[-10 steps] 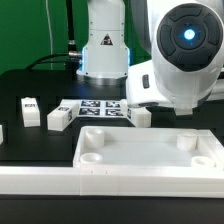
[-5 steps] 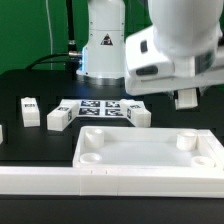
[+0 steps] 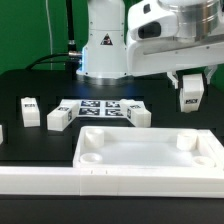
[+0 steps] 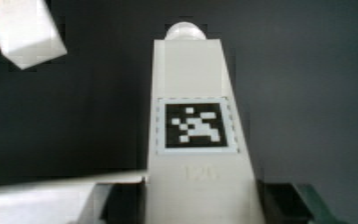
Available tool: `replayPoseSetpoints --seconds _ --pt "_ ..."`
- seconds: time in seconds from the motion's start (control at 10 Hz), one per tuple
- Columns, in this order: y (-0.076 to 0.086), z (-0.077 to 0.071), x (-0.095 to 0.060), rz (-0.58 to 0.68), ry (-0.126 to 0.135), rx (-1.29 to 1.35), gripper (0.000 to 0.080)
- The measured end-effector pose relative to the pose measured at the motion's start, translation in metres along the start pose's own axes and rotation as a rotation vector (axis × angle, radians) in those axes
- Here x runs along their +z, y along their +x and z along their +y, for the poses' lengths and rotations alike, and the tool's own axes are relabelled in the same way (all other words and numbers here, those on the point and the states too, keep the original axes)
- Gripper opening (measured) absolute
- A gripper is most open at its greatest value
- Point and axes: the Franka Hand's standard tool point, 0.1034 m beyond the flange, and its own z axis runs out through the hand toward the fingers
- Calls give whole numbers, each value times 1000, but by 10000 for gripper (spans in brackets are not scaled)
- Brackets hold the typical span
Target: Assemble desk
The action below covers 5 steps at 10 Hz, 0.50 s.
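My gripper (image 3: 190, 84) is shut on a white square desk leg (image 3: 191, 93) with a black-and-white tag and holds it in the air, above the black table at the exterior view's right. In the wrist view the leg (image 4: 197, 110) runs straight out from between the jaws of the gripper (image 4: 197, 196), tag facing the camera. The white desk slab (image 3: 150, 158) with a raised rim and round corner sockets lies below, toward the front. Three more legs lie on the table: two at the exterior view's left (image 3: 29, 110) (image 3: 58, 118) and one (image 3: 140, 115) behind the slab.
The marker board (image 3: 100, 107) lies flat before the robot base (image 3: 103, 55). A long white rail (image 3: 40, 186) runs along the front edge. Another white piece (image 3: 2, 132) shows at the left edge. In the wrist view a white piece (image 4: 23, 35) lies on the black table.
The arm has risen and swung toward the exterior view's right, bringing the held leg into plain view. The slab and the loose legs have not moved.
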Motion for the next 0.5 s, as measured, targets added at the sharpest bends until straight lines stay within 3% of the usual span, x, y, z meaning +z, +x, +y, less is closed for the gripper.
replayPoseSetpoints --seconds 0.1,0.4,0.5 --pt "1 0 -4 63 -5 -6 289" --pt "7 2 -43 224 -8 -45 289" --pt "16 1 -54 297 -6 -48 289"
